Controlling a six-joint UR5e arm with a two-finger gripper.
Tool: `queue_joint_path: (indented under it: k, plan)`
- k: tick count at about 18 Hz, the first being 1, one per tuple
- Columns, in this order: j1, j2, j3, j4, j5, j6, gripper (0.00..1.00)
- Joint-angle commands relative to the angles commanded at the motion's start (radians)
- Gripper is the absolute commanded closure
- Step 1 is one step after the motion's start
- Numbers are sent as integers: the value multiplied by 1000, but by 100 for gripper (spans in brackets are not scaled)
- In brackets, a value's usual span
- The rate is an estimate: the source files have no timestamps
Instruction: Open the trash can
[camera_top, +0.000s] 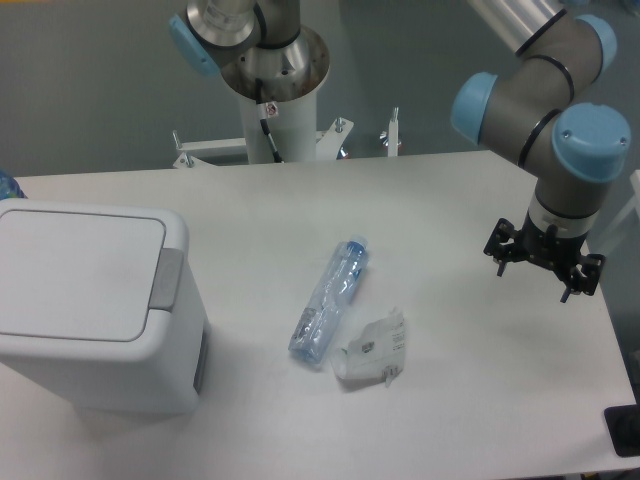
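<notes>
A long, clear plastic bottle with a blue cap (329, 302) lies on its side near the middle of the white table (450, 400). It looks squashed, and its cap end points away toward the back of the table. Just beside its near end lies a small crumpled clear plastic wrapper with a printed label (371, 352). These two things sit between the bin and the robot's gripper. At the far left edge, behind the bin, a bit of something blue (8, 186) peeks in, but it is too cut off to tell what it is. A small dark thing (624, 430) sits at the table's front right corner.

The grey robot arm with light blue caps (545, 100) comes in from the top right and bends down over the right side of the table. Its black gripper (544, 259) hangs at the end, pointing down, over the table near the right edge. It is well apart from the bin and holds nothing. The fingers are small and dark, and they are spread apart.

The big white boxy plastic trash can with rounded corners (95, 375) stands on the left side of the table, near the front. Its flat white lid (75, 272) is down and shut. A grey push-button strip (167, 280) sits on the lid's right edge, facing the bottle.
</notes>
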Motion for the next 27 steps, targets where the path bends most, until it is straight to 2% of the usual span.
queue_joint_path:
  k: [8, 12, 16, 21, 24, 27]
  plan:
    - [-8, 8, 6, -2, -46, -11, 0]
    - [-12, 69, -5, -29, -104, -38, 0]
    - [-103, 143, -6, -52, -133, -306, 0]
    - [-205, 202, 0, -51, -207, -538, 0]
    - [-268, 213, 15, -46, -239, -641, 0]
    - [-320, 248, 5, -49, -300, -704, 0]
